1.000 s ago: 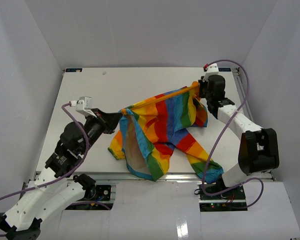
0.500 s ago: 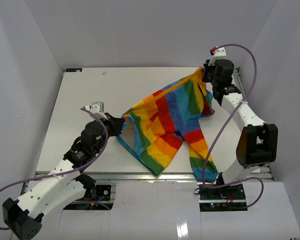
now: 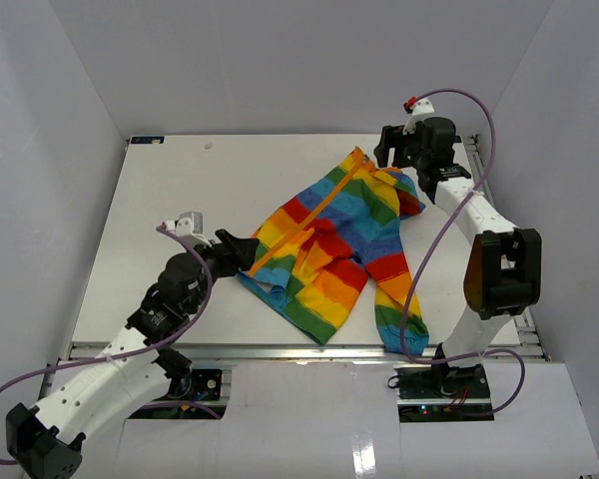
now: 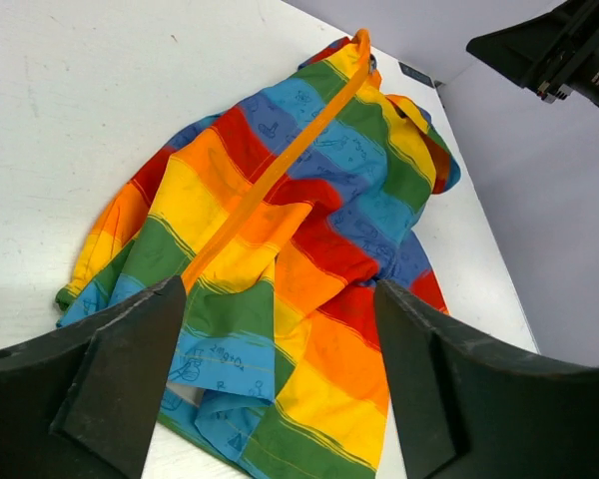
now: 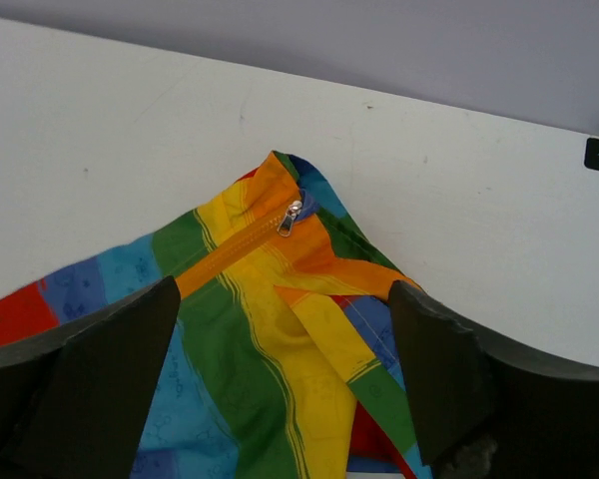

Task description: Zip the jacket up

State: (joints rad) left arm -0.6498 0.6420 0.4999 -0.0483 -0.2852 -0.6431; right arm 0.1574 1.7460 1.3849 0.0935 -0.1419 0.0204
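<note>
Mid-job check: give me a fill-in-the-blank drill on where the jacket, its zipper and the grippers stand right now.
1. The jacket lies spread on the ___.
2. The zipper running along its front is ___ in colour.
3. The left gripper has its jaws ___, with nothing held between them.
4. The zipper pull, ahead of the right gripper, is ___ in colour.

Missing words: table; orange; open; silver.

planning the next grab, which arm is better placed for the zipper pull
Right. The right fingers, open, hover by the silver zipper pull at the far end of the jacket; the left fingers are at the opposite end.
</note>
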